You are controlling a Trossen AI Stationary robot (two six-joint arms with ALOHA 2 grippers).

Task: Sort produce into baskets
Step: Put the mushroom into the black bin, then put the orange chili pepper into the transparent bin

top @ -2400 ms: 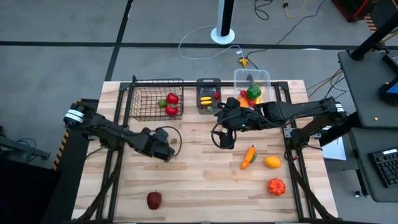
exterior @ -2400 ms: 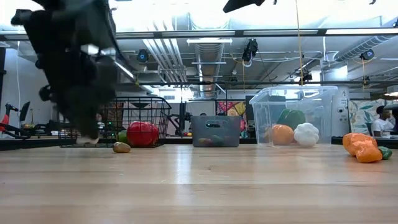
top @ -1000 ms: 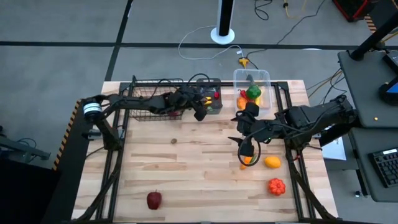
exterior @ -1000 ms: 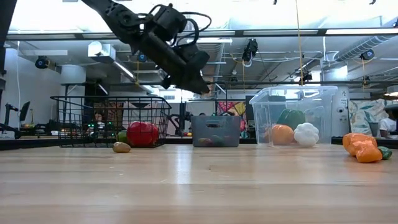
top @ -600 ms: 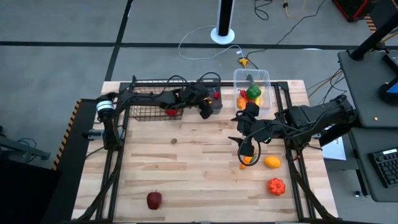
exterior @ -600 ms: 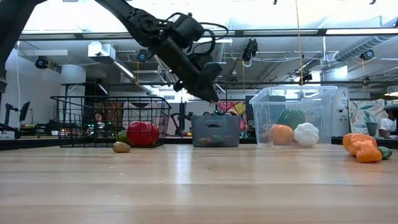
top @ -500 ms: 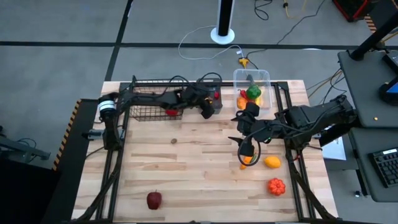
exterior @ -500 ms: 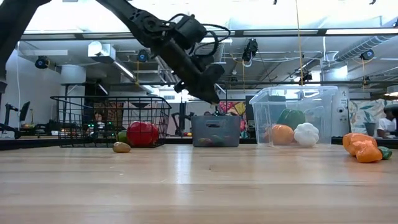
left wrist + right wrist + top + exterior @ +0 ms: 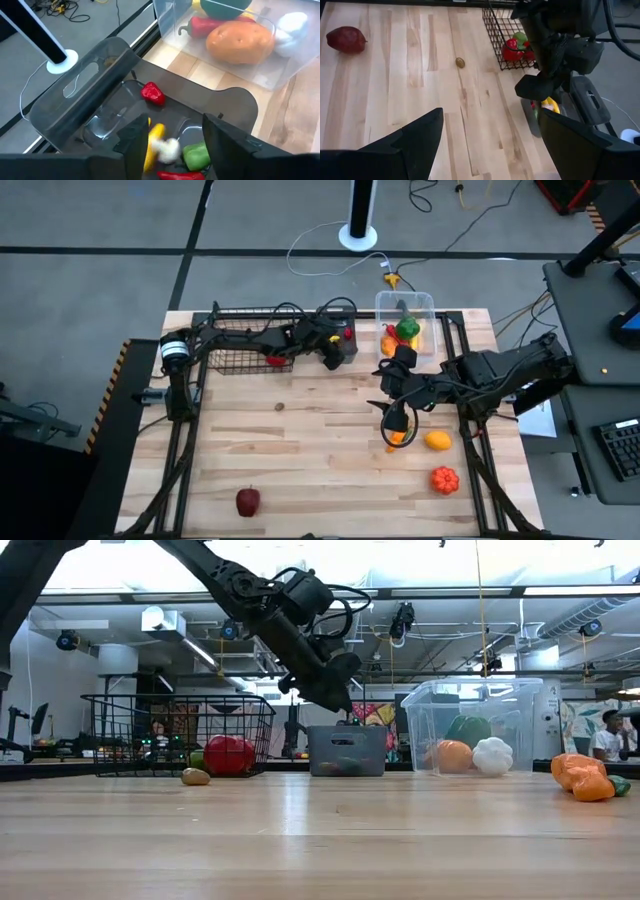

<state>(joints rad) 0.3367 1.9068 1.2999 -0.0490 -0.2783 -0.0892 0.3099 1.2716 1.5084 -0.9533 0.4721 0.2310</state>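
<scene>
My left gripper (image 9: 333,355) is open and hangs over the dark grey bin (image 9: 340,330), right of the black wire basket (image 9: 245,345). In the left wrist view (image 9: 174,125) a blurred white piece (image 9: 167,148) shows between and below its fingers, inside the bin (image 9: 100,85) among yellow, green and red pieces. My right gripper (image 9: 397,423) is open (image 9: 490,114) and stands high above the orange carrot (image 9: 400,437) on the table; the carrot does not show between its fingers. The clear tub (image 9: 405,305) holds several pieces. The wire basket holds red and green pieces.
On the table lie a red apple (image 9: 247,501) near the front left, a small brown piece (image 9: 280,407) in the middle, a yellow lemon (image 9: 437,441) and an orange pepper (image 9: 444,479) at the right. The three containers line the far edge.
My left gripper has gone a little toward the table's right edge and up, from the near corner of the wire basket to above the grey bin.
</scene>
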